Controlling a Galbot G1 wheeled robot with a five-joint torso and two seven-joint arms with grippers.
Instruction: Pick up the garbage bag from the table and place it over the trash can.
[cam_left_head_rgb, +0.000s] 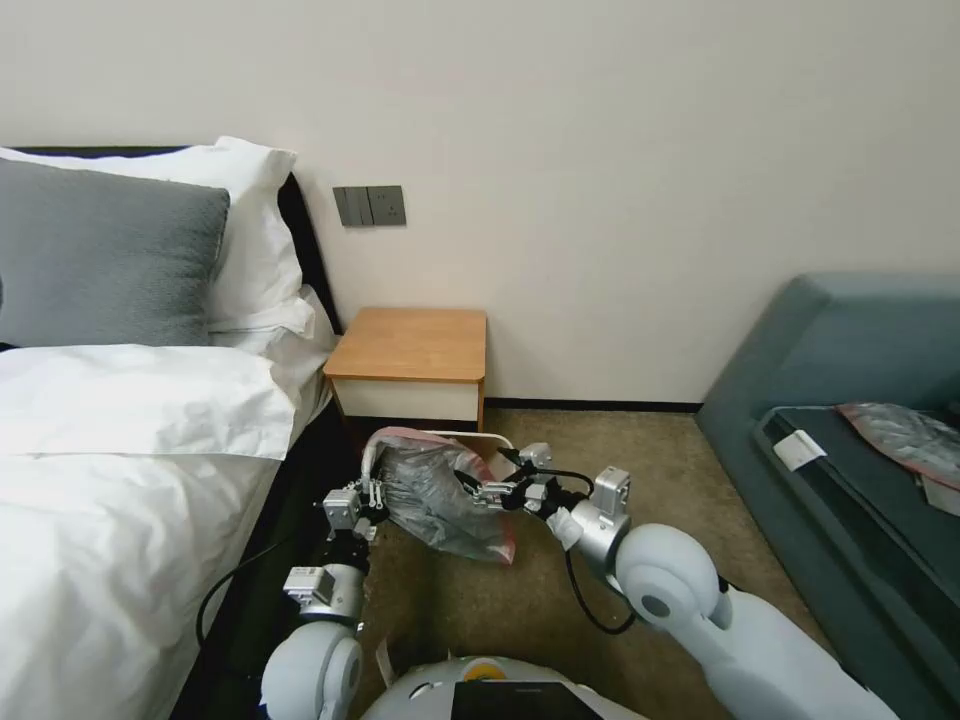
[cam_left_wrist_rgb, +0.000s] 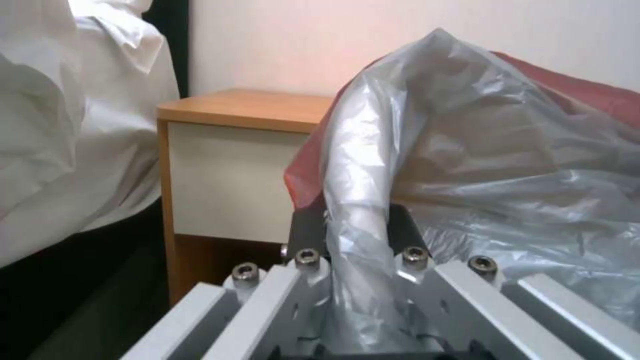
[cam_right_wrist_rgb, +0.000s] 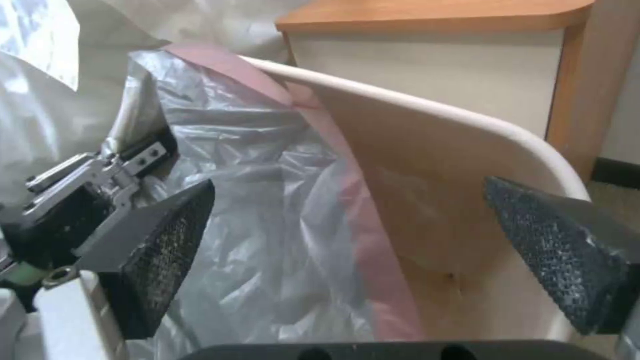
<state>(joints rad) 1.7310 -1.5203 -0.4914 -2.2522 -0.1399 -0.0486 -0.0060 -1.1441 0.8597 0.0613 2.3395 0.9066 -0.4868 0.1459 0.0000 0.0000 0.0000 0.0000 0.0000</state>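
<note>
**Partly over the can: bag held at its left edge**

Low on the carpet (cam_left_head_rgb: 620, 440), just in front of the table (cam_left_head_rgb: 410, 345), the can (cam_right_wrist_rgb: 467, 150) is seen with the bag (cam_left_head_rgb: 435, 495) draped over its left part. In the head view only a strip of the can's cream rim is visible behind the crumpled grey plastic, and the bag's pink rim is seen along the top and at the lower right corner.

The left gripper (cam_left_head_rgb: 375, 492) is closed on the bag. In the left wrist view a gathered fold of the plastic is pinched between its dark fingers (cam_left_wrist_rgb: 307, 232), and the rest of the bag billows up and to the side, with the table's white drawer front beyond it.

The right gripper (cam_left_head_rgb: 480, 492) is held at the bag's right side, over the can's mouth. In the right wrist view its jaws are spread wide with nothing between them: one textured pad (cam_right_wrist_rgb: 170, 240) lies against the grey plastic, the other is set apart, just inside the can's far wall. The bag's pink rim is laid across the can's rim and runs down into the cream interior, so that the right part of the mouth is left uncovered.

A bed (cam_left_head_rgb: 110, 480) stands to the left, a sofa (cam_left_head_rgb: 850, 400) to the right.
</note>
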